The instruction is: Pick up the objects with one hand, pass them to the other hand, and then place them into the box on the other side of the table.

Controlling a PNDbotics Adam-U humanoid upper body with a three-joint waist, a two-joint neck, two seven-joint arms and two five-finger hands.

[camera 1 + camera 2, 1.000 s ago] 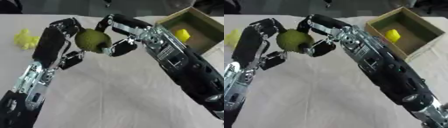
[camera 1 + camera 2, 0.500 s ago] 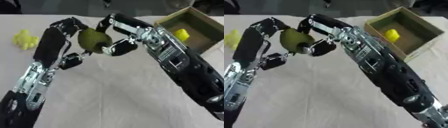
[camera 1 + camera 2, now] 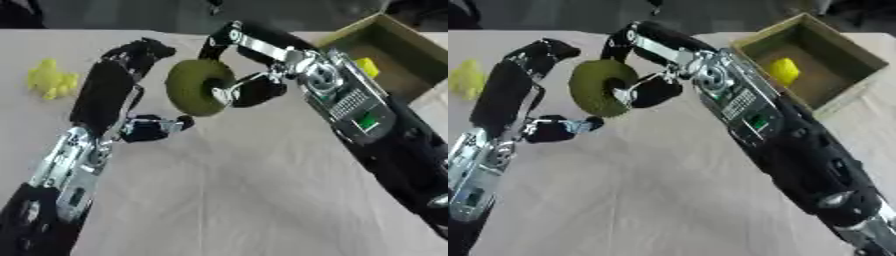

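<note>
An olive-green round object (image 3: 194, 88) hangs above the table between my two hands. My right hand (image 3: 249, 90) comes in from the upper right and is shut on the round object, with the thumb tip on its surface. My left hand (image 3: 122, 85) stands just left of the ring with its fingers arched over the top and its thumb (image 3: 162, 126) below; a narrow gap shows between its palm and the round object. The open cardboard box (image 3: 833, 60) sits at the upper right with a yellow object (image 3: 783, 70) inside.
A yellow toy (image 3: 51, 79) lies on the beige cloth at the far left. The box's near wall (image 3: 846, 97) stands beside my right forearm. A dark edge runs along the table's far side.
The round object now sits in my right hand, slightly away from my left palm. Both arms have barely shifted.
</note>
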